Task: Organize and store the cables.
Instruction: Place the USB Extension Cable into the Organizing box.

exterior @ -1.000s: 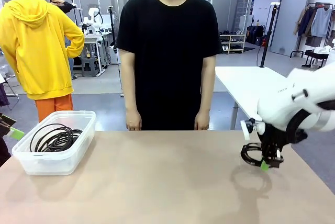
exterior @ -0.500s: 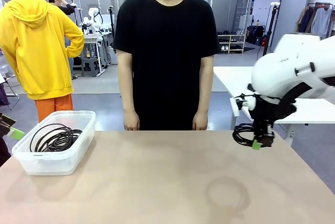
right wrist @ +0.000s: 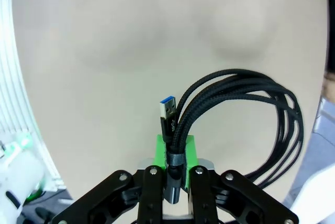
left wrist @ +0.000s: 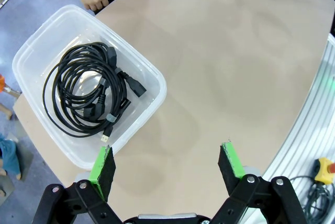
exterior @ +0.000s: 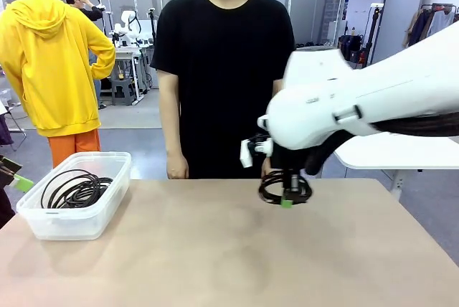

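Cables, front view: one black coiled cable (exterior: 284, 187) hangs above the table (exterior: 215, 249) near centre, pinched by the right gripper (exterior: 288, 199); more coiled cables (exterior: 74, 188) lie in a clear plastic bin (exterior: 107, 199) at 9 o'clock. A person (exterior: 226, 70) stands at 12 o'clock, hands at sides.

Left wrist view: left gripper (left wrist: 166, 162), fingers spread wide and holding nothing, hovers over the table edge; the bin (left wrist: 152, 85) with its coiled cables (left wrist: 91, 90) lies at 10 o'clock.

Right wrist view: right gripper (right wrist: 175, 174), fingers pressed onto the coil's grey tie; the coiled cable (right wrist: 251, 109) loops toward 2 o'clock, its blue-tipped USB plug (right wrist: 167, 110) at 12 o'clock.
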Controlling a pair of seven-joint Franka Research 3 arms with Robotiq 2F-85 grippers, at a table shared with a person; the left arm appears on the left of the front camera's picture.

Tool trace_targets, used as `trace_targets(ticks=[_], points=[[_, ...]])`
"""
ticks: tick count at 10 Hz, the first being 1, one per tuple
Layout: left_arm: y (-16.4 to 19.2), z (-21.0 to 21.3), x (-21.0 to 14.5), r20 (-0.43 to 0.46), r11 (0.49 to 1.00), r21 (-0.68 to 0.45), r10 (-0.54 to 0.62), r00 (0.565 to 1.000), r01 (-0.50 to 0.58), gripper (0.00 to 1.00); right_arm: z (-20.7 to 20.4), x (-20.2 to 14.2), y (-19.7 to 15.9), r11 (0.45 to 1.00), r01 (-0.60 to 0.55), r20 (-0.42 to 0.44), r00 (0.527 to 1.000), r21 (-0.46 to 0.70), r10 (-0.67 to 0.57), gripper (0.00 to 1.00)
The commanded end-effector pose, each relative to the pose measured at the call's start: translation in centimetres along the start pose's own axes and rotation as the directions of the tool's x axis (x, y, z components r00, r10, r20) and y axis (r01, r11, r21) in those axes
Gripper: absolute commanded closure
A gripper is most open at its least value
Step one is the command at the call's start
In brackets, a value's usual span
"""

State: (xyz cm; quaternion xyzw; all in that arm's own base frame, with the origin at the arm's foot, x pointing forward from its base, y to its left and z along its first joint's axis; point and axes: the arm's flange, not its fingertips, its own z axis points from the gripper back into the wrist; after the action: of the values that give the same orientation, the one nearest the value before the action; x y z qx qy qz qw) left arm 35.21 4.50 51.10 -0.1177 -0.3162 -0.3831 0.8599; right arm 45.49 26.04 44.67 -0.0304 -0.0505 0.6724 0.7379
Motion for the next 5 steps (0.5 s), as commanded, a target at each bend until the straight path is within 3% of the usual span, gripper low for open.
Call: trace_targets(ticks=[1, 5], points=[[-0.4, 0.2, -0.1, -0.022, 1.0, 0.0, 0.01, 1.0, -0.01, 0.0, -1.2, 4.4, -1.3, 0.999, -0.011, -0.033, 0.999, -0.043, 0.009, 1.0], [-0.4, 0.2, -0.1, -0.022, 1.0, 0.0, 0.01, 1.0, -0.01, 0.0, -5.9, 10.2, -0.2, 0.997, -0.061, -0.016, 0.998, -0.056, 0.06, 1.0]])
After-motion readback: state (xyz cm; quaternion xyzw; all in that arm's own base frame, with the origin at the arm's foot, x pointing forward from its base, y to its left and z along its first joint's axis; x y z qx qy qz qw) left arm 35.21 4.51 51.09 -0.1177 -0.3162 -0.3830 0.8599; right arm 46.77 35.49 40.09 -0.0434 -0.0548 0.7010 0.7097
